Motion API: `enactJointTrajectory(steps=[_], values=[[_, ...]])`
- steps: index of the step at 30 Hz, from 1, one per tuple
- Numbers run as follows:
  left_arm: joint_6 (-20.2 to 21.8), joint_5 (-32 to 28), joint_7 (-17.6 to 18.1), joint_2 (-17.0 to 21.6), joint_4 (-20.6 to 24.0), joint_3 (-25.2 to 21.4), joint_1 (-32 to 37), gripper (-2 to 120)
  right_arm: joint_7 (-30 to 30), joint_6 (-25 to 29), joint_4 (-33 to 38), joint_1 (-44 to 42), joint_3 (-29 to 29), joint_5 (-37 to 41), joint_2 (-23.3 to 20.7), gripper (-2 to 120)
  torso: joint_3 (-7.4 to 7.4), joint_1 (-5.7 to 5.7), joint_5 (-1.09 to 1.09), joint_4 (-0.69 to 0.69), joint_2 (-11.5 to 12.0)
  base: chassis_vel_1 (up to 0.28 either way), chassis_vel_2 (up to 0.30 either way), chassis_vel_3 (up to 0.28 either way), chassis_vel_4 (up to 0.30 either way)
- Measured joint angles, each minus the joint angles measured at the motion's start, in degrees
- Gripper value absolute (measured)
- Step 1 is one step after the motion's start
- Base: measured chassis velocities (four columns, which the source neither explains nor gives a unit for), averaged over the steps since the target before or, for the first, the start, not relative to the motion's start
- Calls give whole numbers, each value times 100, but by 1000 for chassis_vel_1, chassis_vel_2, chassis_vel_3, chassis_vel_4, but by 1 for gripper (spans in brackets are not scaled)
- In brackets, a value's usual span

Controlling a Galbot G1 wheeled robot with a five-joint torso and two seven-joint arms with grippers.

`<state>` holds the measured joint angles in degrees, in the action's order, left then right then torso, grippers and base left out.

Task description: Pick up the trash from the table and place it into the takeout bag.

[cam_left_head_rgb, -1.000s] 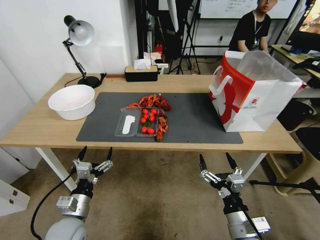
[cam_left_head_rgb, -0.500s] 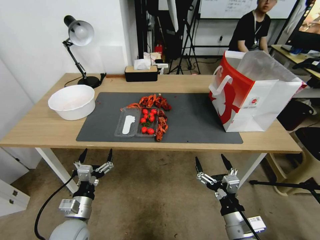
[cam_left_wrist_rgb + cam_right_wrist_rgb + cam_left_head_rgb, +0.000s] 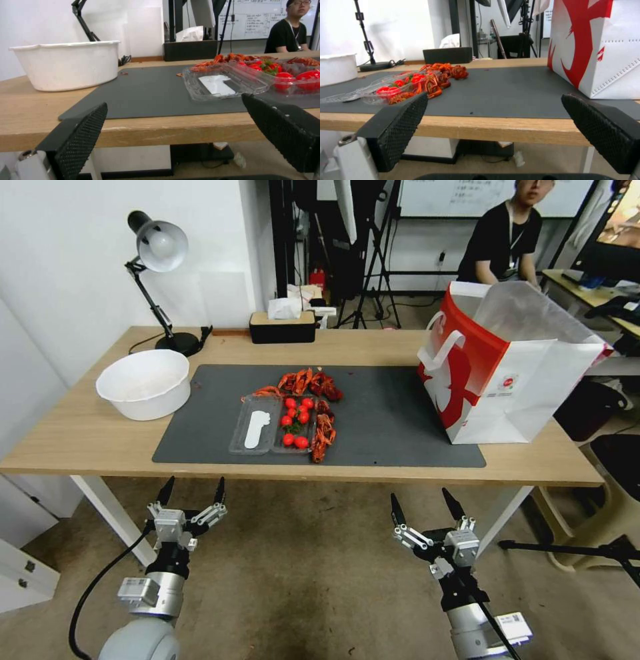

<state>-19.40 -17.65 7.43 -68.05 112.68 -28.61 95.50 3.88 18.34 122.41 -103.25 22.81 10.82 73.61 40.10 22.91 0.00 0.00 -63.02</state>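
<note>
Both arms are in front of the table (image 3: 87, 437), fingers at about the height of its top. The left tool (image 3: 191, 491) sits at lower left of the head view with its fingers spread wide and empty; the right tool (image 3: 427, 507) at lower right is likewise spread and empty. On the dark grey mat (image 3: 387, 420) at frame centre lie the trash: a clear plastic tray (image 3: 257, 428) with red tomatoes (image 3: 295, 420), and crayfish shells (image 3: 325, 430) touching it. The takeout bag (image 3: 513, 380) stands upright at right. A white bowl (image 3: 144, 383) sits at left.
</note>
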Motion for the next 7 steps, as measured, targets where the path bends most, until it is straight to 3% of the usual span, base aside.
enactJointTrajectory(steps=[7], values=[[4,-1,0,2,2,1,0,100,0,3,0,-1,2,-1,0,100,0,0,0,0,0,0,0,0,0]])
